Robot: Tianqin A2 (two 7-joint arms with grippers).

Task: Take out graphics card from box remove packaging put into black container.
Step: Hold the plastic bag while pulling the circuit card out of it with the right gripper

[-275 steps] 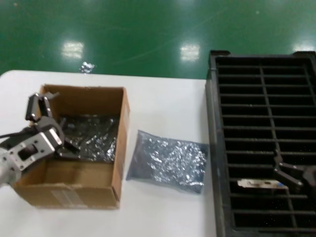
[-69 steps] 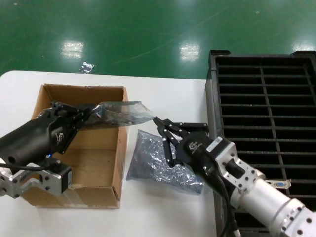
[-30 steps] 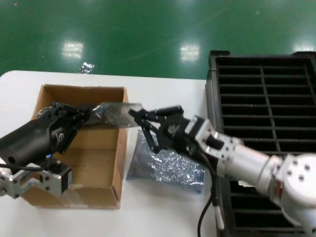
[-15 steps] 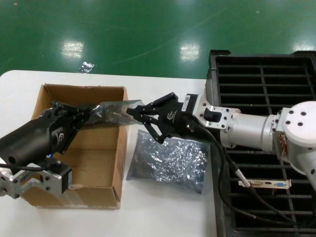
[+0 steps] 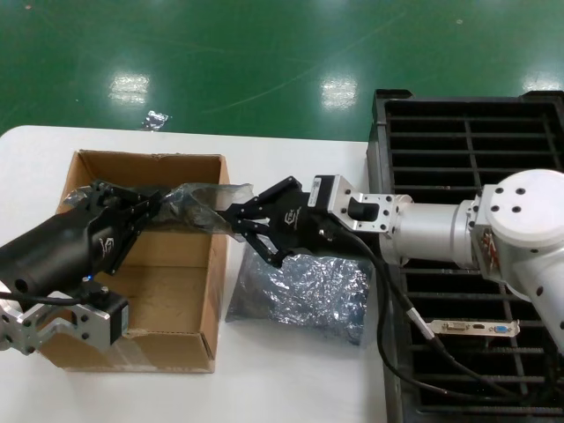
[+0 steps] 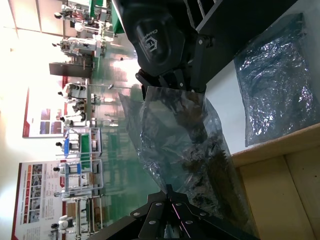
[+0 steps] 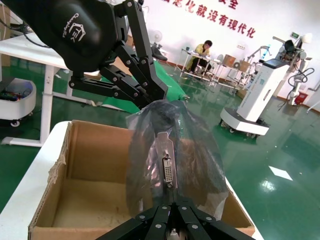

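Over the brown cardboard box (image 5: 217,273), the translucent packaging (image 5: 190,197) hangs stretched between my two grippers. My left gripper (image 5: 157,201) is shut on its end above the box. My right gripper (image 5: 231,216) is shut on the opposite end, near the box's right wall. In the right wrist view the graphics card's silver bracket (image 7: 167,168) shows inside the packaging (image 7: 170,150), just beyond my right gripper (image 7: 175,204), with the box (image 7: 85,165) beneath. The left wrist view shows my left gripper (image 6: 170,189) shut on the packaging (image 6: 175,142). The black container (image 5: 378,159) stands at the right.
A darker blue-grey bag (image 5: 304,286) lies on the white table between the box and the container, under my right arm. Another card (image 5: 476,329) lies in a near slot of the container. The table's far edge meets a green floor.
My right gripper has swung left from the black container to the free end of the packaging and shut on it. The left arm has risen with its end.
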